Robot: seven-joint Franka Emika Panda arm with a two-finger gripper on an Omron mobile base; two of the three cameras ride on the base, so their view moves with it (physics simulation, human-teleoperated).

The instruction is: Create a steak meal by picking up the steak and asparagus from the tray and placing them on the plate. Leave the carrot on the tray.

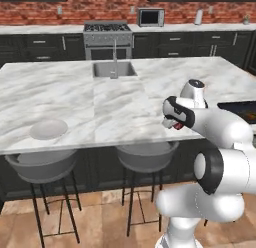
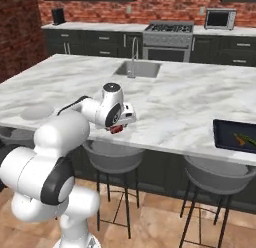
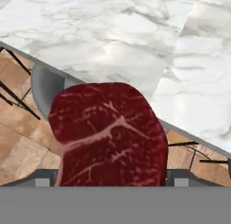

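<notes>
steak (image 3: 108,135): 1, dark red w/ pale marbling, sits between the two finger tips (image 3: 41,179) in hand view, right up against the cam; a red bit also shows under the hand in both base views.
gripper (image 2: 117,128): fingers spread wide, clamped on the steak's sides, one each side; held in the air over the counter's near edge.
stools: 2 grey seats, left one (image 1: 42,164) & right one (image 1: 145,154) in left base view, tucked under the counter edge, below the hand.
plate (image 1: 48,128): 1, round, white, on the marble near the front edge, far to the arm's left, well apart from the steak.
tray (image 2: 220,134): 1, dark, on the counter at the right, well apart from the hand.
carrot (image 2: 240,140): 1 orange stick on the tray.
asparagus (image 2: 248,140): 1 green spear, just beside the carrot, on the tray; touching or not, can't tell.
sink (image 2: 137,68): 1 basin w/ tap, mid-counter, beyond the hand.
</notes>
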